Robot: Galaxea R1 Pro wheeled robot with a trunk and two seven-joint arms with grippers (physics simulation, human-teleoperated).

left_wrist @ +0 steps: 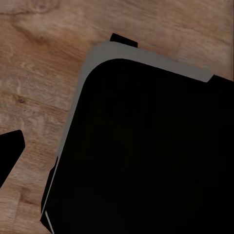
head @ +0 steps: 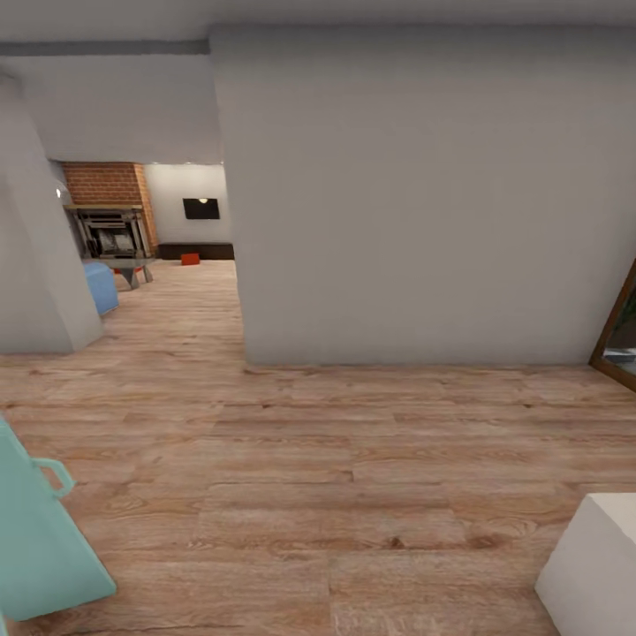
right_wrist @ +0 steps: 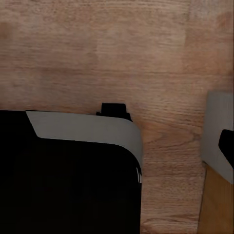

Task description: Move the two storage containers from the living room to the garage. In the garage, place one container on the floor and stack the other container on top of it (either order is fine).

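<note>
Left gripper: can't tell how open it is or whether anything's in it. Left wrist view just gives a big black rounded body with a grey edge hanging over light wood-plank flooring.

Right gripper: same deal, state not readable. Right wrist view has a black slab with a pale grey curved rim above wood planks, plus a grey-and-tan bit at the edge, no idea what.

Nearby clutter: pale teal plastic thing with a loop handle low on the left of the head view, plain white box corner low on the right.

Ahead: big cream wall block, with a gap beside it leading toward the living room.

Living room stuff: red-brick fireplace, black wall TV, blue sofa end.

Task thing: one small red-orange storage container on the wood floor far off, below the TV. Second one not spotted.

Progress: looks like the very start, nothing carried as far as visible, garage nowhere here. Left to do: basically everything.

View differences: head view gives the room layout and container; wrist views add close-up floor grain.
</note>
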